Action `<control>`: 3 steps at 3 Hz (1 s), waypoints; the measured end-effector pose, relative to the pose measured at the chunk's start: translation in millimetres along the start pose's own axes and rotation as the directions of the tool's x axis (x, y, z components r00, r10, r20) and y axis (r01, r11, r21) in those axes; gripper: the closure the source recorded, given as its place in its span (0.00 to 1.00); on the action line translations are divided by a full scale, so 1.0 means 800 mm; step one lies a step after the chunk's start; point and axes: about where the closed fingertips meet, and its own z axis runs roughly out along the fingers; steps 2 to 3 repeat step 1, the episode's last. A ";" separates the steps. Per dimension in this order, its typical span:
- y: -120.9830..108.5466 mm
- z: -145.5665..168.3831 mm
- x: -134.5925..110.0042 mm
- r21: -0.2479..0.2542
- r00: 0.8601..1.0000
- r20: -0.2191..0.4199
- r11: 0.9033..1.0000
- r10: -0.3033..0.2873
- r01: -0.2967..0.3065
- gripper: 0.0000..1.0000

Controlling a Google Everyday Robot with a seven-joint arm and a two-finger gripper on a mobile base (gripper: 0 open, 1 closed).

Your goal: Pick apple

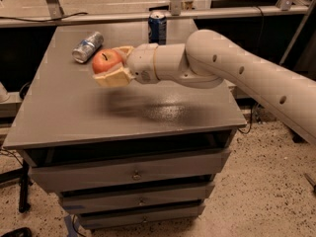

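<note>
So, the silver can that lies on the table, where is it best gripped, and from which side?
Probably across the middle of the silver can, from above: it lies on its side, so both long walls are free. The gripper, beside it above the table, is shut on the apple.

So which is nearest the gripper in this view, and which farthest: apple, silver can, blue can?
1. The apple, clamped in the gripper above the table.
2. The silver can, lying just behind, left.
3. The blue can, upright at the back edge.
</note>
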 end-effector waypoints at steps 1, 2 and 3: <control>0.000 0.000 0.000 0.000 1.000 0.000 1.000 0.000 0.000 1.00; 0.000 0.000 0.000 0.000 1.000 0.000 1.000 0.000 0.000 1.00; 0.000 0.000 0.000 0.000 1.000 0.000 1.000 0.000 0.000 1.00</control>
